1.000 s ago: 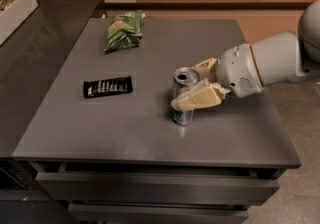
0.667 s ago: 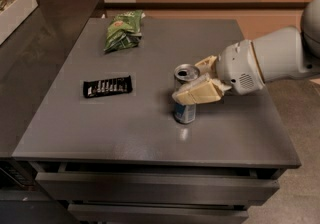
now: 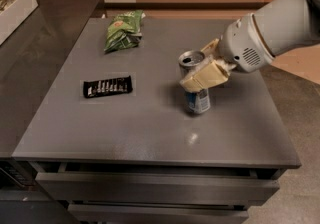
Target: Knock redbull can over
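Note:
The redbull can point(image 3: 197, 99) is held just above the grey table point(image 3: 150, 133) right of centre, leaning a little to the left, its silver top and dark hole showing. My gripper point(image 3: 204, 64) reaches in from the right, with the white arm behind it. One cream finger point(image 3: 205, 76) crosses the front of the can's upper part, and the other point(image 3: 211, 47) is behind it. The fingers clasp the can between them. The blue lower part of the can shows under the near finger.
A flat black snack bar point(image 3: 107, 87) lies left of centre. A green crinkled bag point(image 3: 122, 30) lies at the back left. A dark counter point(image 3: 35, 53) adjoins the table on the left, with a white tray point(image 3: 15, 10) on it. The table's right edge is near the arm.
The gripper and the can have shifted together to the right and slightly upward. The snack bar and bag have not moved.

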Tool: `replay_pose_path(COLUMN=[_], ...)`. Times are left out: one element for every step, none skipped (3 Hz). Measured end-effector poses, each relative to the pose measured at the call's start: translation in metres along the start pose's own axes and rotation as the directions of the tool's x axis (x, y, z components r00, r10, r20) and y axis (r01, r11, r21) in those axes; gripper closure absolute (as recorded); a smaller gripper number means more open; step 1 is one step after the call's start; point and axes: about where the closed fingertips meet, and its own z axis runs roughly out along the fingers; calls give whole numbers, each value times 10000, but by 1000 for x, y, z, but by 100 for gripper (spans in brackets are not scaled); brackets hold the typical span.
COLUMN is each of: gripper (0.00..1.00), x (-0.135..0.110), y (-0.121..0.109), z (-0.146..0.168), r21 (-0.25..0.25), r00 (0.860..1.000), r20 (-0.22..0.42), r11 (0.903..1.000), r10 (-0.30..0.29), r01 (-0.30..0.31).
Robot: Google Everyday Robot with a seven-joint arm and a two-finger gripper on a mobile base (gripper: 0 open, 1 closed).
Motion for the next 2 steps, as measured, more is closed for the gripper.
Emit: replay_pose_path(gripper=[100, 100], x=[2, 9], y=[-7, -11], z=[-9, -9], r21=[163, 190], r00=[9852, 9323], r20=[-1677, -3529], r11=[9992, 9956], r10=[-341, -789], r01=[374, 914])
